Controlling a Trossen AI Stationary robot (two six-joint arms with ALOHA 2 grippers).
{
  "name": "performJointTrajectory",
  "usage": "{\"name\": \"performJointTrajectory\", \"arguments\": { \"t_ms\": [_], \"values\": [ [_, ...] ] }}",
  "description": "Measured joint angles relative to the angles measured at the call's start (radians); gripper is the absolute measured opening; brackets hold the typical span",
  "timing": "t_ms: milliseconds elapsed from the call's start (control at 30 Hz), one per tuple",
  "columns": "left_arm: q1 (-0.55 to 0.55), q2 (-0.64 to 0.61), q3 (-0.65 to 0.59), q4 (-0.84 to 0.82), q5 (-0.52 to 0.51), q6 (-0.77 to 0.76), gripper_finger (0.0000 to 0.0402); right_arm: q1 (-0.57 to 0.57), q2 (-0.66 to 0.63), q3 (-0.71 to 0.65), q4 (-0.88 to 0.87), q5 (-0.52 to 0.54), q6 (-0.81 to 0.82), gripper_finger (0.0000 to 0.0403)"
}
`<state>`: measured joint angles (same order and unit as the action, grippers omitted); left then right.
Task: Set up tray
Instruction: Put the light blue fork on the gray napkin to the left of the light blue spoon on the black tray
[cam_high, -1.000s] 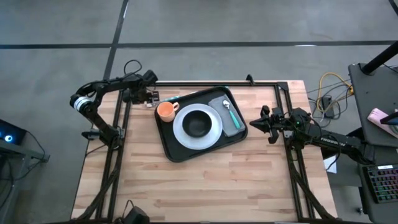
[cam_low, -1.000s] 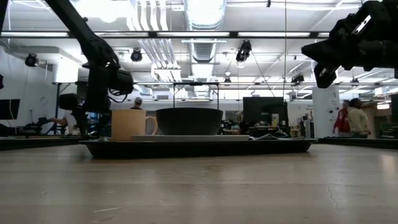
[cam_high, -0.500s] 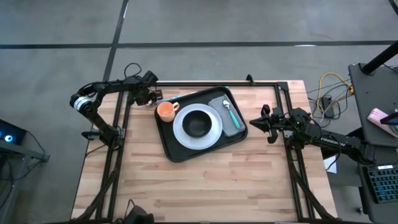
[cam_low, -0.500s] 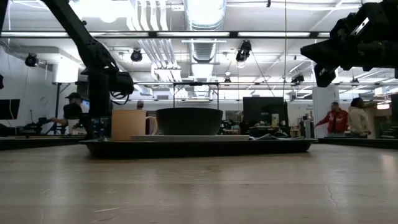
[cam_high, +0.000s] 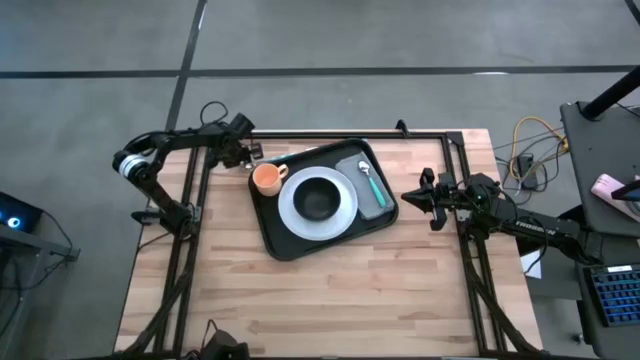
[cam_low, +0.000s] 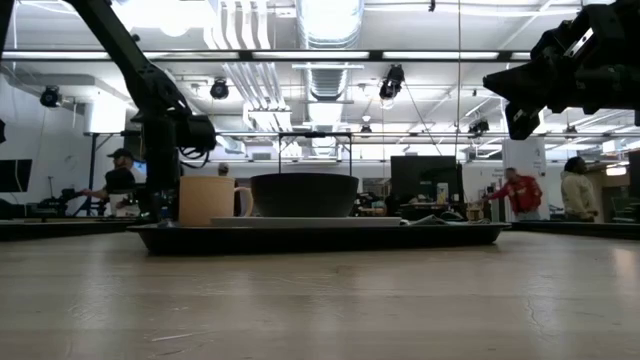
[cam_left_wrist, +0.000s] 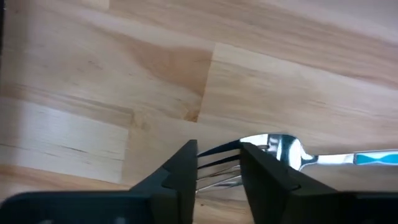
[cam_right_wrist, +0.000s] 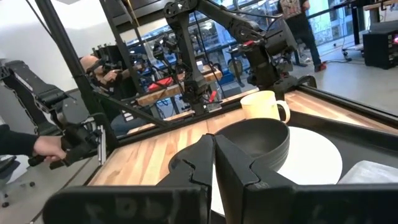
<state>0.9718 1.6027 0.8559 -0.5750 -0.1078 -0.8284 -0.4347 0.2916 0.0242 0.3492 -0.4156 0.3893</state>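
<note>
Reaching, left gripper (cam_left_wrist: 217, 171): low over the surface (cam_high: 330, 290) at about 10 o'clock of the tray (cam_high: 285, 245), fingers slightly spread astride the tines of a fork (cam_left_wrist: 273, 155) lying flat on the wood.
Right gripper (cam_high: 408, 199): pressed together, raised above the surface just off the tray's 3 o'clock edge.
Tray: on the far half of the surface, turned at a slant.
Load: white plate (cam_high: 340, 215) with dark bowl (cam_high: 317, 198) at centre; orange cup (cam_high: 266, 178) at 10 o'clock; grey cloth (cam_high: 364, 191) with spoon (cam_high: 371, 181) at 2 o'clock.
</note>
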Motion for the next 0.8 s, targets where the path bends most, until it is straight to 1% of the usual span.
{"name": "performJointTrajectory", "arguments": {
  "t_ms": [100,200,500,667,800],
  "values": [
    [0.000,-0.002,0.001,0.006,0.008,-0.001,0.0061,0.000,0.000,0.000,0.000,0.000,-0.001,0.0008],
    [0.000,-0.003,0.003,0.008,0.014,-0.002,0.0041,0.000,0.000,0.000,0.000,0.000,-0.005,0.0008],
    [0.000,-0.001,0.001,0.000,0.010,-0.001,0.0031,0.000,-0.001,0.000,0.000,0.005,-0.008,0.0008],
    [0.000,-0.002,0.001,-0.002,0.009,0.000,0.0018,0.000,-0.001,0.000,0.000,0.027,-0.008,0.0008],
    [0.001,-0.007,0.001,-0.004,0.010,0.004,0.0017,0.000,-0.001,0.000,0.000,0.027,-0.008,0.0008]
  ]
}}
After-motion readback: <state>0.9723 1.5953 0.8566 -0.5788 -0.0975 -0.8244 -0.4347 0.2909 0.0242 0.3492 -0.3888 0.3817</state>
